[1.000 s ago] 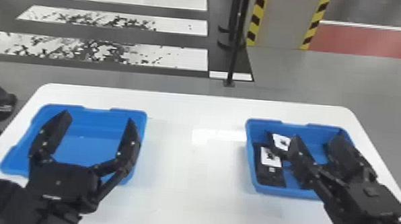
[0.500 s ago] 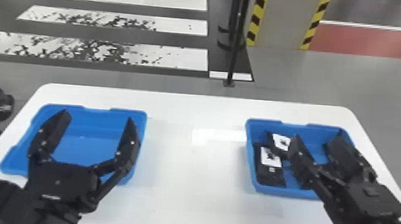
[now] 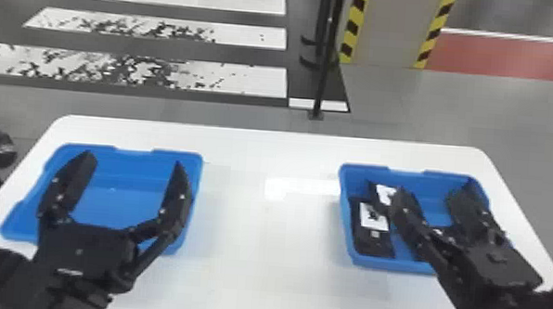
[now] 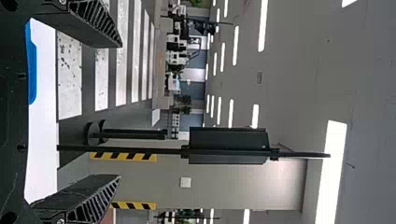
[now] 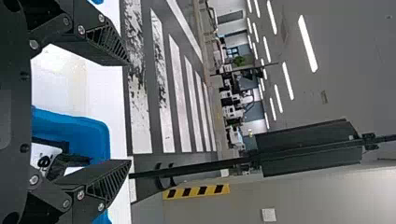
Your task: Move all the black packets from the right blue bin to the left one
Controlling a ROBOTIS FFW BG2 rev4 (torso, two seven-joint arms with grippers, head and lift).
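Packets (image 3: 373, 242) with white labels lie in the left part of the right blue bin (image 3: 375, 264), one near and one farther back. Above them, the right gripper (image 3: 435, 187) is open, its fingers spread. Over the left blue bin (image 3: 19, 231), the left gripper (image 3: 132, 160) is open too, fingers wide apart. Both bins sit on a white table (image 3: 261, 285).

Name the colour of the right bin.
The right bin is blue, clearest in the head view.
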